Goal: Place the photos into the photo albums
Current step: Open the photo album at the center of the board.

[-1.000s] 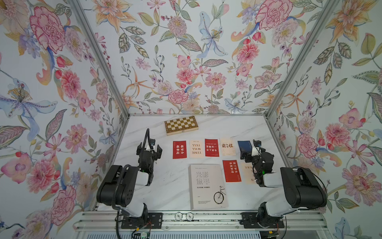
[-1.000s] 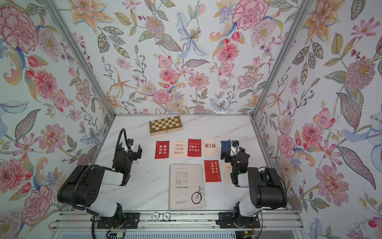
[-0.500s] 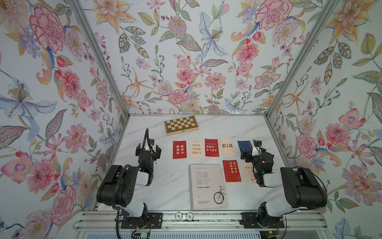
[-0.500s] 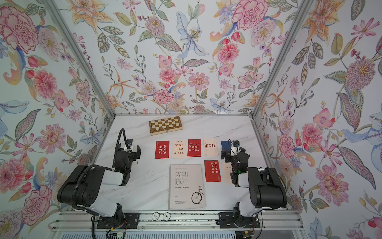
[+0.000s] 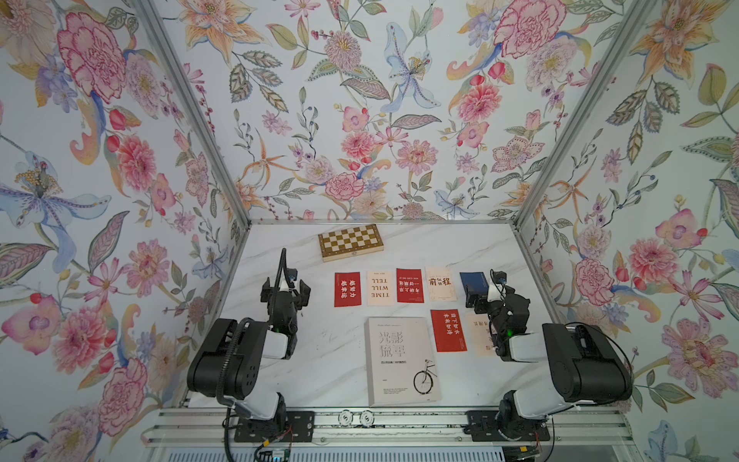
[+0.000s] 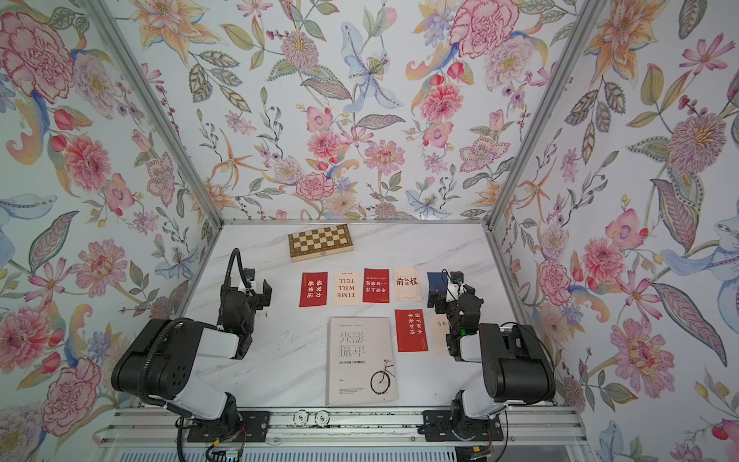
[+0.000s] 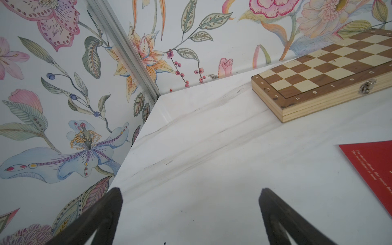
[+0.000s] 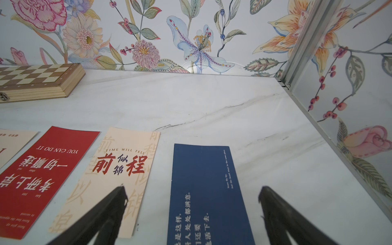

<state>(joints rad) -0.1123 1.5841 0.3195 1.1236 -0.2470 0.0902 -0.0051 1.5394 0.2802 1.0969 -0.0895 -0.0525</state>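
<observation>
In a top view, the closed white photo album, marked with a grey bicycle drawing, lies flat on the white marble worktop at lower centre of the frame. Five flat red, cream and navy photos sit in a row just above it, and two more lie to its right. The left fingers stand wide apart over bare worktop. The right fingers stand wide apart over the navy photo. Neither pair holds anything.
</observation>
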